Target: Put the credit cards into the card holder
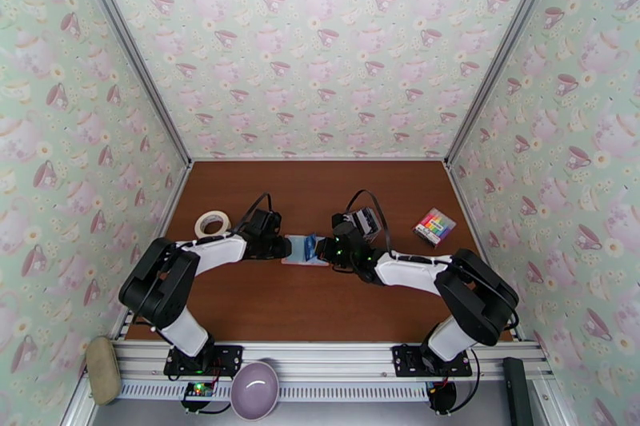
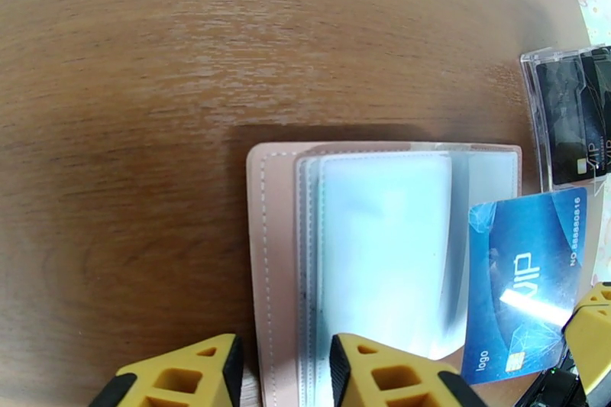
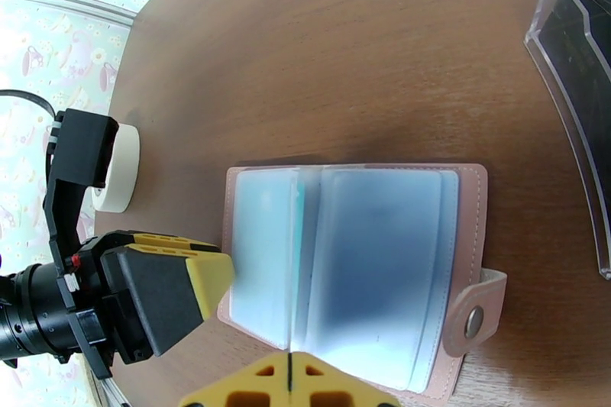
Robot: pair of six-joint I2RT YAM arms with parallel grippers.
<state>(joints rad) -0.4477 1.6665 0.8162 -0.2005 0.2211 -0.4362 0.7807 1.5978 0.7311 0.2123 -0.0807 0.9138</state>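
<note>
Card holder (image 3: 344, 263) open, long axis left-right, tab (image 3: 475, 318) seemingly rightward.

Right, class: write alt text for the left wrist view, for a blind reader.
An open pink card holder with clear sleeves lies on a brown table; a blue VIP card sits tilted over its right edge. The left hand, fingers apart, straddles its left border.
</note>
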